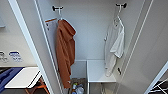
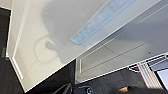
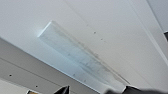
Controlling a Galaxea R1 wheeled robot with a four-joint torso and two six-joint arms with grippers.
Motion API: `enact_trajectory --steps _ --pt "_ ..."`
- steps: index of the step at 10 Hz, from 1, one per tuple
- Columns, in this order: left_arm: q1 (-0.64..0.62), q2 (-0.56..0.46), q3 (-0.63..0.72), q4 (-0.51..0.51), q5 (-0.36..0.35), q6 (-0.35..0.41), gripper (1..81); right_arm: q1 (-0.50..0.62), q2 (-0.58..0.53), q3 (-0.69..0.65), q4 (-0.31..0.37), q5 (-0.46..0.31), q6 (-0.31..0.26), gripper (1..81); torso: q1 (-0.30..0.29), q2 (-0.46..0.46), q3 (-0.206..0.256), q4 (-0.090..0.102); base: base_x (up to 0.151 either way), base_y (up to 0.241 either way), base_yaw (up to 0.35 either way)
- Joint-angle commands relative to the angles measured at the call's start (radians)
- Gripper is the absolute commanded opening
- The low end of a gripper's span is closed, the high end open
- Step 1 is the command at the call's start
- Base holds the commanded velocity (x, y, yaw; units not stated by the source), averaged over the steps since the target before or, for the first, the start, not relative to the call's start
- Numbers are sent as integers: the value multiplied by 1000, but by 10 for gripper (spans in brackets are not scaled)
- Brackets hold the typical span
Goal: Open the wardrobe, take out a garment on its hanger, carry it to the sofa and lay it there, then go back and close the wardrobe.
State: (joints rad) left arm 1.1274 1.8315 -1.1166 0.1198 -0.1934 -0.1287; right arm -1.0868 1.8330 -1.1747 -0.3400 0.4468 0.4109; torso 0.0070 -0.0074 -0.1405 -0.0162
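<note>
With the tall white wardrobe [image 1: 140,50] open | thin white short-sleeved shirt [image 1: 114,47] hangs lengthwise on right-hand hook, nearer right arm | claw states: cannot tell

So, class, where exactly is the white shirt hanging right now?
In the head view, the white shirt hangs on its hanger from the right-hand hook inside the open wardrobe, above the white shelf and opposite the rust-orange garment.

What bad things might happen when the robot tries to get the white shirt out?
The white shirt hangs from a hook high at the back of the wardrobe, so its hanger might catch there. The orange hooded garment hangs nearby and could be grabbed or brushed instead.
</note>
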Motion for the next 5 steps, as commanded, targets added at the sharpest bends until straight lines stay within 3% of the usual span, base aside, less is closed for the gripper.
enact_trajectory --steps 1,3,5 --pt "28 66 -113 0 -17 0 811 -3 -25 -218 38 0 143 811 0 0 0 0 0 0 0" --pt "76 162 -239 -2 -15 0 811 -61 66 -407 41 -37 205 811 0 0 0 0 0 0 0" --pt "113 256 -364 -6 -11 -3 811 -137 186 -564 33 -60 223 811 -1 0 0 0 0 0 0"
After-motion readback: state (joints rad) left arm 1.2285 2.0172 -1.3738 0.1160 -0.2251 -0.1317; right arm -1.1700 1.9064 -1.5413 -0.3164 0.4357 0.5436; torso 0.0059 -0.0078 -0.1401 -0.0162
